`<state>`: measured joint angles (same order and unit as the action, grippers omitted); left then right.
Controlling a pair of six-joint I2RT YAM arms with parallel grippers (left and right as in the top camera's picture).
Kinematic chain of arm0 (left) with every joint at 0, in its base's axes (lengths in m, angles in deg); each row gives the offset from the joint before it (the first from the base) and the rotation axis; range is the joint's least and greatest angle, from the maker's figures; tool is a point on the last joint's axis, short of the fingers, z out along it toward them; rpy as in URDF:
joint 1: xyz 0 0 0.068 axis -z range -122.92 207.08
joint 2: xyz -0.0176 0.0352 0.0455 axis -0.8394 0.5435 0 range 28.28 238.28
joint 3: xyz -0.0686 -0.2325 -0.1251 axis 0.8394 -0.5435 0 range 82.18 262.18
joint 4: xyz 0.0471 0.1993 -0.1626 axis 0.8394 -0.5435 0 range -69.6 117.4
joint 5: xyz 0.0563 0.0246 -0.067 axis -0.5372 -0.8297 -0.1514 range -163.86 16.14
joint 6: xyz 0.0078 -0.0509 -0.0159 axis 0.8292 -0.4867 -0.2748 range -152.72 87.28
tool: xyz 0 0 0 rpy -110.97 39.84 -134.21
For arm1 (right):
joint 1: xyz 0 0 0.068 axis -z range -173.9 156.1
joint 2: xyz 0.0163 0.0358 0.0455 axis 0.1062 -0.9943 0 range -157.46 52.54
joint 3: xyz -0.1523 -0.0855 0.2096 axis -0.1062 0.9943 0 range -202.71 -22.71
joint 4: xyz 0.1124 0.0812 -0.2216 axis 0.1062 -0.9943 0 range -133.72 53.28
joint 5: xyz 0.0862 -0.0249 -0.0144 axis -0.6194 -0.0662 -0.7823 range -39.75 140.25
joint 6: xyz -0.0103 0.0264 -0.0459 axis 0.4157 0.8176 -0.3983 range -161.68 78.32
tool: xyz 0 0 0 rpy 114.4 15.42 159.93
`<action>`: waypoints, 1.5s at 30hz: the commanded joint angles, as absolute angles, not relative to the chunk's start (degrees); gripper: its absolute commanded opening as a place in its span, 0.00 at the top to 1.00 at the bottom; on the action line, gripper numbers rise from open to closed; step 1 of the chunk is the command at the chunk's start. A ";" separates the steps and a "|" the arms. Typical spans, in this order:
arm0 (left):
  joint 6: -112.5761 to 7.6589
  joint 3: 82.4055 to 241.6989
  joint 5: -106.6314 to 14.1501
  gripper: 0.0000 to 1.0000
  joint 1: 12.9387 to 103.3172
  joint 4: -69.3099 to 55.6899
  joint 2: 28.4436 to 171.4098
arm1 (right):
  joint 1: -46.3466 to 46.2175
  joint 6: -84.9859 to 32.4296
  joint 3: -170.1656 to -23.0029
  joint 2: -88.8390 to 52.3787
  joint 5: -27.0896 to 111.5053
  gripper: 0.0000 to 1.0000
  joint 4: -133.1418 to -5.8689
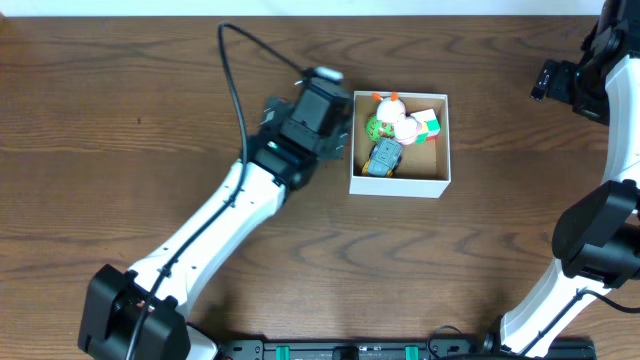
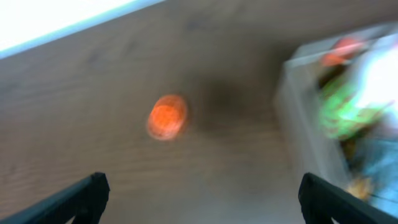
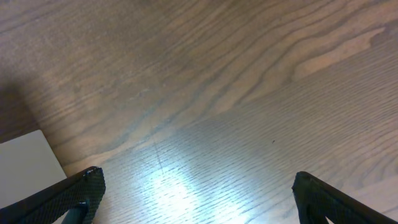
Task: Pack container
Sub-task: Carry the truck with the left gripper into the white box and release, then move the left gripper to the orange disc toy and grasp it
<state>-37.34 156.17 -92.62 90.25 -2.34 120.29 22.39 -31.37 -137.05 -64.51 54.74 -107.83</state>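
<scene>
The container (image 1: 400, 186), a shallow white-walled box with a brown floor, sits at the table's centre. It holds a green round toy (image 1: 377, 128), a white toy (image 1: 406, 127), a grey-blue car (image 1: 383, 158) and a red-green-white block (image 1: 429, 123). My left gripper (image 1: 322, 100) hovers just left of the box. In the blurred left wrist view it is open (image 2: 202, 199) and empty. A small orange round toy (image 2: 167, 116) lies on the table ahead of it, with the container wall (image 2: 298, 118) to the right. My right gripper (image 1: 560, 80) is far right, open (image 3: 199, 199) over bare table.
The wooden table (image 1: 120, 120) runs to a white edge at the back (image 1: 150, 10). A black cable (image 1: 232, 80) loops above the left arm. A white flat surface (image 3: 25, 162) shows at the lower left of the right wrist view.
</scene>
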 commanded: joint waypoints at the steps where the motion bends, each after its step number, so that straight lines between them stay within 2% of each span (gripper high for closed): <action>1: -37.34 155.67 -90.87 0.02 89.44 -7.98 120.00 | 22.74 -30.37 -136.86 -64.75 54.72 0.01 -107.88; 9: -39.73 159.36 -90.98 0.02 86.05 -8.57 121.01 | 22.74 -30.37 -136.86 -64.75 54.72 0.01 -107.85; 16: -41.21 181.24 -79.83 0.02 72.32 -27.37 132.61 | 22.74 -30.37 -136.86 -64.75 54.72 0.01 -107.85; 23: -36.45 204.13 -78.79 0.02 70.27 -43.48 149.27 | 22.74 -30.34 -136.86 -64.75 54.72 0.01 -107.85; 30: -37.65 206.64 -71.62 0.02 69.46 -43.93 157.20 | 22.74 -30.37 -136.86 -64.75 54.72 0.01 -107.88; 38: -37.67 206.60 -71.44 0.02 69.42 -42.51 162.95 | 22.74 -30.34 -136.86 -64.75 54.72 0.01 -107.88; 45: -35.05 206.57 -71.46 0.02 69.42 -36.52 163.89 | 22.74 -30.37 -136.86 -64.75 54.72 0.01 -107.88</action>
<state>-37.17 205.42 -72.08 69.81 -37.77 163.83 22.39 -31.37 -137.05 -64.51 54.72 -107.83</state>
